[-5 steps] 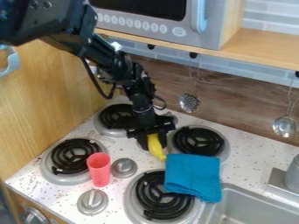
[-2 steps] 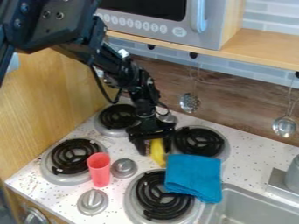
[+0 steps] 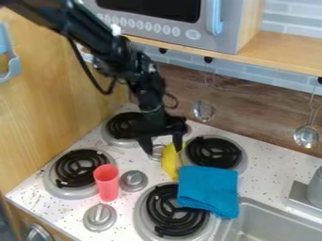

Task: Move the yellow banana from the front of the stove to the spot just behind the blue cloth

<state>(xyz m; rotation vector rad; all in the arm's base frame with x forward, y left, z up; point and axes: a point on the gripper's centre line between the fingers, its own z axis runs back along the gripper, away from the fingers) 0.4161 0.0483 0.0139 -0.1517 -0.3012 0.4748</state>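
Gripper point(image 3: 164, 149) open: fingers spread, pointing downward. Below and between the fingertips: yellow elongated object point(image 3: 170, 162), smooth, tapered upper end. Beside the gripper, right in view: black spiral burner coil point(image 3: 213, 151). Below the gripper, in front of the object: folded blue cloth point(image 3: 207, 188), soft, matte. Farther, lower left: red tapered cup point(image 3: 106, 181), upright on speckled white countertop point(image 3: 129, 204).

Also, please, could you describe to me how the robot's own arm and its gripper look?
The robot arm is black, built of chunky jointed segments, with a few small pale patches on it. A thin black cable loops out beside it. The gripper is black too, with a wide crosspiece and two short, dark fingers.
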